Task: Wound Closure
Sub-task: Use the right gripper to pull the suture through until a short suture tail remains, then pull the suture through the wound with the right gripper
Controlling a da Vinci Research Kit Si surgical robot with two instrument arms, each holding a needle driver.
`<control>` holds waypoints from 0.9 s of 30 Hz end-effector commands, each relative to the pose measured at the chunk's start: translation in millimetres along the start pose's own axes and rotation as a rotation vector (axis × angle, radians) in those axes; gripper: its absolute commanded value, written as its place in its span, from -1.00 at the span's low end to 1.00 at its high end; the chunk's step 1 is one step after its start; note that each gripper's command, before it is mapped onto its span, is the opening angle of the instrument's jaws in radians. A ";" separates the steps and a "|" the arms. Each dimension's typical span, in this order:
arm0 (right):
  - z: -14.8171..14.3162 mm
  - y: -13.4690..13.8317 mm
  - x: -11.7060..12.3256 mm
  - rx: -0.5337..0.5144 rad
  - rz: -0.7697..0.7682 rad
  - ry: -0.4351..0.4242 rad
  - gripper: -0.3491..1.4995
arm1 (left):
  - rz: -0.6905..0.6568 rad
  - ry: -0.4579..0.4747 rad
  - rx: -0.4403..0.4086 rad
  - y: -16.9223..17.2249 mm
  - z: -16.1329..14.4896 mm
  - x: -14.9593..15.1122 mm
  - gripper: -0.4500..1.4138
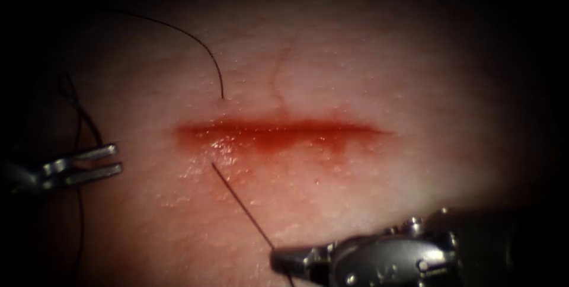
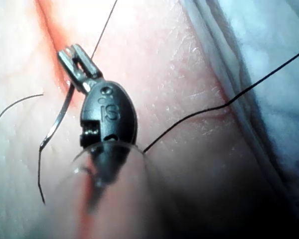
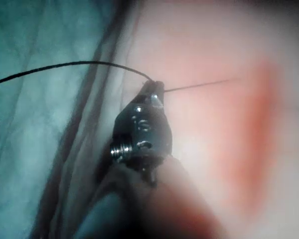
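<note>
Two pincers in the shot from above. My right pincer point(image 1: 278, 258) is clenched on the thread point(image 1: 243, 207), low down and below the cut point(image 1: 278, 128). From its tip the thread runs up and left into the tissue point(image 1: 385, 73) just under the left part of the cut. It comes out again just above the cut and curls off up and left. Red fluid point(image 1: 267, 140) sits in and just under the cut.

My left pincer point(image 1: 117, 158) is out past the cut's left end with its jaws parted, gripping nothing as far as I can see. In the left wrist shot the needle point(image 2: 57, 119) curves away right beside that pincer point(image 2: 74, 54). It's out of the tissue, with thread trailing off its far end. The right wrist shot shows my right pincer point(image 3: 157, 85) pinching the thread at its tip.
</note>
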State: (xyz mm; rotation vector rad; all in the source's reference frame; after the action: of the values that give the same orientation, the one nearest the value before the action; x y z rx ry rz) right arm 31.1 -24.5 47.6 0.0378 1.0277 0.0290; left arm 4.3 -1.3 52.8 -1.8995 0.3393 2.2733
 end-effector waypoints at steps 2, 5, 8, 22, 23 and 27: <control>0.4 -1.2 0.3 0.004 0.000 0.004 -1.00 | 0.001 0.001 0.000 0.2 0.6 -0.5 -1.00; 0.0 -1.8 0.5 0.008 -0.009 0.004 -1.00 | 0.001 0.001 0.000 0.2 0.6 -0.5 -1.00; -0.9 -2.7 0.8 0.015 -0.001 0.000 -1.00 | 0.001 0.001 0.000 0.2 0.6 -0.5 -1.00; 0.1 3.8 -0.9 -0.031 0.041 0.053 0.80 | -0.005 0.001 0.000 0.2 0.6 -0.5 -1.00; 0.3 4.2 -1.1 -0.033 0.036 0.052 0.80 | -0.005 0.001 0.000 0.2 0.6 -0.5 -1.00; 2.7 7.4 -3.1 -0.063 0.012 0.032 0.89 | -0.005 0.002 0.000 0.2 0.6 -0.5 -1.00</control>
State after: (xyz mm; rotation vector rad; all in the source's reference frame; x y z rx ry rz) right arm 31.0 -17.5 51.2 -0.0115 1.0553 0.0744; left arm 4.3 -1.4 52.9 -1.8980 0.3334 2.2693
